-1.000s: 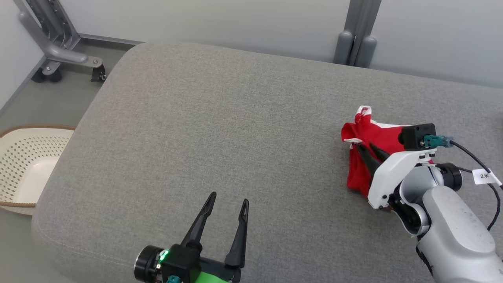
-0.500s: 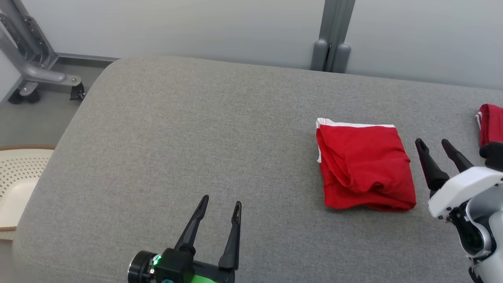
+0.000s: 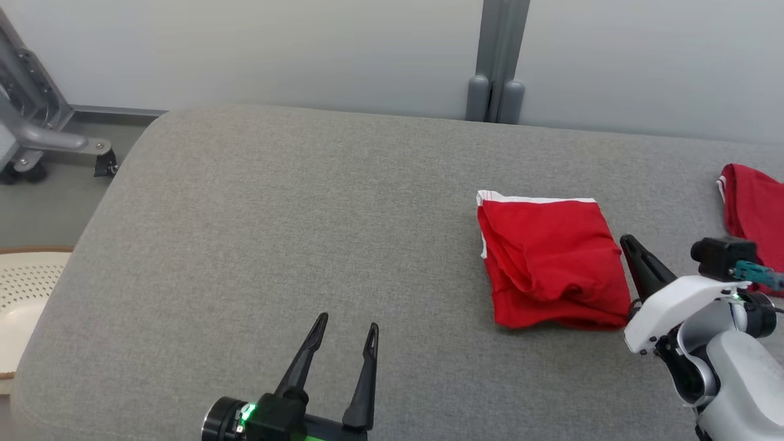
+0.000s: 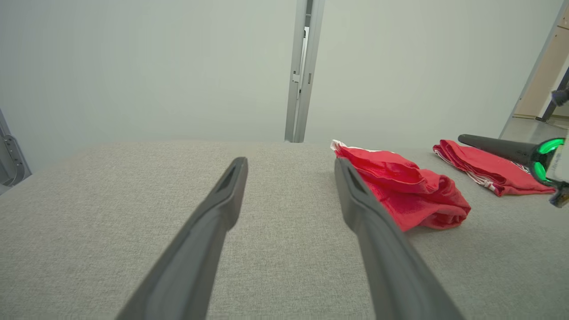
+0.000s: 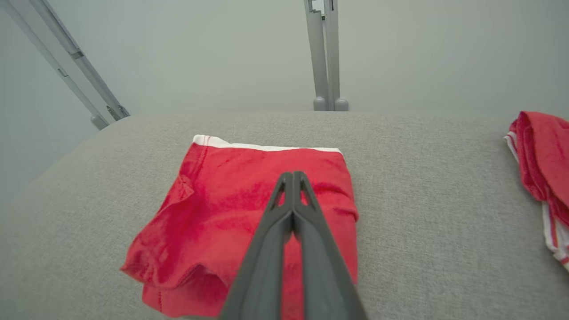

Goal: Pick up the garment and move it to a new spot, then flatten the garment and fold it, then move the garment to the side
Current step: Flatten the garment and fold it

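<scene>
The garment (image 3: 551,263) is red with a white waistband and lies folded in a rough square on the grey cushion (image 3: 275,214), right of centre. It also lies right of my left fingers in the left wrist view (image 4: 400,186). My right gripper (image 3: 626,240) is shut and empty, its tip by the garment's right edge. In the right wrist view the closed fingers (image 5: 292,175) point over the cloth (image 5: 213,209). My left gripper (image 3: 348,323) hangs open over bare cushion near the front edge, well left of the garment, fingers apart (image 4: 291,164).
A second red garment (image 3: 753,202) lies at the cushion's far right edge. A perforated cream basket (image 3: 24,275) sits on the floor to the left. A grey post (image 3: 495,61) stands behind the cushion, and a wheeled metal frame (image 3: 37,135) at the back left.
The head camera has turned. My right gripper let go of the bunched garment, which now lies folded flat, drew back, then moved in to its right edge and shut. The left gripper stayed open.
</scene>
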Controlling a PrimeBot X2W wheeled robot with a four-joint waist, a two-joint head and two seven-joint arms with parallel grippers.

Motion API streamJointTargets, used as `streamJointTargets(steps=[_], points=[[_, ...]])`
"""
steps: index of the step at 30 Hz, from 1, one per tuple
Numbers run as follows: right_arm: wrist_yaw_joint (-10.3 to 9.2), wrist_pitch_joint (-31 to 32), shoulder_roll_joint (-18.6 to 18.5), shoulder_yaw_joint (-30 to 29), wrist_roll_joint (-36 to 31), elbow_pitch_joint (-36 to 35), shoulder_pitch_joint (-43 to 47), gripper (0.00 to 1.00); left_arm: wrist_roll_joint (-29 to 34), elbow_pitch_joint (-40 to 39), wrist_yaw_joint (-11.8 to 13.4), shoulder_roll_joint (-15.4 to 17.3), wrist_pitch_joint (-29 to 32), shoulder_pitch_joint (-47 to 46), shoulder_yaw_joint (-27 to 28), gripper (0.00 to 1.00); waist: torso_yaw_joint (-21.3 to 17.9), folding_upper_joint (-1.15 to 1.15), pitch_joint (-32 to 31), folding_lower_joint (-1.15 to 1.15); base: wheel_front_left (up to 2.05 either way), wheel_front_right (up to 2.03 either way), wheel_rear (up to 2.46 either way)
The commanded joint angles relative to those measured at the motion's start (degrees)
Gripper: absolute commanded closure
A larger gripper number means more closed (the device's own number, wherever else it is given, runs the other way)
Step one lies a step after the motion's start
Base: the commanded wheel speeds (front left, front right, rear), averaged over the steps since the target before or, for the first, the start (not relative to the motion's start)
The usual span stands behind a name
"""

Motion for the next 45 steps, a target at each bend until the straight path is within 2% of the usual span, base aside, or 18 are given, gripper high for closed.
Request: streamJointTargets(steps=[1,4,7,10,13,15,23,27,33,36,39,40,41,42,45], points=[[0.00,-0.64,-0.04,1.08,-0.42,2.98,-1.52,1.00,-0.05,0.38,-0.21,0.10,-0.01,-0.71,-0.27,0.00,3.15,0.00,1.05,0.00,0.00,0.00,0.00],[0.01,-1.44,0.63,3.90,-1.26,9.19,-4.05,1.00,-0.52,0.75,-0.32,0.11,0.00,-0.92,-0.62,0.00,5.47,0.00,1.33,0.00,0.00,0.00,0.00],[0.01,-2.63,2.96,7.23,0.48,13.84,-4.57,1.00,-1.04,0.96,-0.04,0.10,0.00,-0.79,-0.76,0.00,7.12,0.00,1.30,0.00,0.00,0.00,0.00],[0.00,-3.99,5.03,12.24,3.11,14.56,-3.75,1.00,-1.20,0.77,0.29,0.10,0.00,-0.57,-0.66,0.00,7.49,0.00,1.29,0.00,0.00,0.00,0.00],[0.00,-6.85,5.35,15.28,5.95,13.42,-3.40,1.00,-1.17,0.78,0.39,0.09,0.00,-0.28,-0.95,0.00,7.45,0.00,1.01,0.00,0.00,0.00,0.00],[0.00,-8.92,4.94,15.51,7.04,13.15,-4.13,1.00,-1.10,0.83,0.46,0.09,0.00,-0.12,-1.16,0.00,7.40,0.00,0.80,0.00,0.00,0.00,0.00],[0.00,-12.06,2.65,10.65,1.57,19.41,-7.81,1.00,-0.79,1.09,-0.04,0.10,0.00,-0.75,-1.81,0.00,9.04,0.00,0.86,0.00,0.00,0.00,0.00],[0.01,-12.24,4.51,8.65,-1.03,23.15,-5.12,1.00,-0.81,0.85,0.51,0.10,0.00,-0.28,-1.15,0.00,9.16,0.00,0.47,0.00,0.00,0.00,0.00],[0.01,-12.31,9.64,8.88,-0.94,19.38,1.16,1.00,-0.59,0.43,0.61,0.09,0.00,0.94,-0.39,0.00,6.93,0.00,-0.15,0.00,0.00,0.00,0.00],[0.00,-12.32,11.46,10.84,0.04,14.02,4.70,1.00,-0.43,0.17,0.73,0.10,0.00,1.31,0.09,0.00,4.75,0.00,-0.72,0.00,0.00,0.00,0.00],[0.00,-12.32,11.57,12.68,0.58,7.55,8.03,1.00,-0.47,-0.03,1.10,0.10,0.00,1.86,0.81,0.00,2.29,0.00,-1.56,0.00,0.00,0.00,0.00],[0.00,-12.31,11.04,12.66,0.73,5.20,9.36,0.75,-0.59,-0.03,1.26,0.11,0.00,2.21,1.13,0.00,1.36,0.00,-1.94,0.00,0.00,0.00,0.00],[0.00,-12.31,10.36,12.17,0.29,3.53,10.04,0.29,-0.73,-0.11,1.53,0.11,0.00,2.47,1.61,0.00,0.45,0.00,-2.25,0.00,0.00,0.00,0.00],[0.00,-12.32,9.67,11.25,-0.33,1.84,10.52,0.00,-0.90,-0.16,1.70,0.11,0.00,2.61,2.13,0.00,-0.37,0.00,-2.37,0.00,0.00,0.00,0.00],[0.01,-12.30,8.81,7.21,-3.43,-3.35,12.40,0.00,-1.12,-0.08,2.13,0.12,0.00,3.12,4.64,0.00,-3.44,0.00,-2.84,0.00,0.00,0.00,0.00]])
